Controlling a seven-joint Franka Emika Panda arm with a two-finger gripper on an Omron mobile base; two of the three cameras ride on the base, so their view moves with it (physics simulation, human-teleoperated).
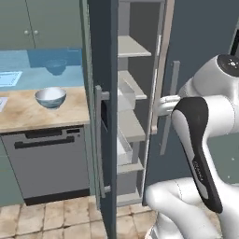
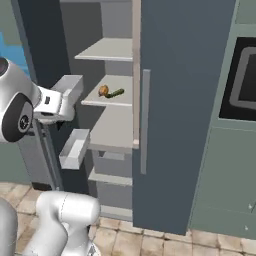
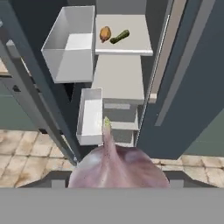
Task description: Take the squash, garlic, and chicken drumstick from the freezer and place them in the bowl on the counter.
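Observation:
The pinkish-white garlic [image 3: 116, 164] sits large at the bottom of the hand view, stem tip up, with my gripper [image 3: 118, 177] shut on it; the bulb hides the fingertips. I hold it in front of the open freezer [image 2: 185, 100], below and short of the shelf [image 3: 131, 46] where the orange-brown chicken drumstick [image 3: 105, 33] and the dark green squash [image 3: 119, 36] lie side by side. Both also show on that shelf as the drumstick [image 2: 103, 90] and the squash [image 2: 115, 93]. The bowl [image 1: 50, 97] stands on the beige counter [image 1: 23, 114], left of the freezer.
Two white door bins [image 3: 70, 43] [image 3: 90, 116] hang on the open left door [image 1: 103, 70], which stands between my hand and the counter. A dark dishwasher front [image 1: 49, 158] sits under the counter. A wall oven [image 2: 242, 80] is at the far right.

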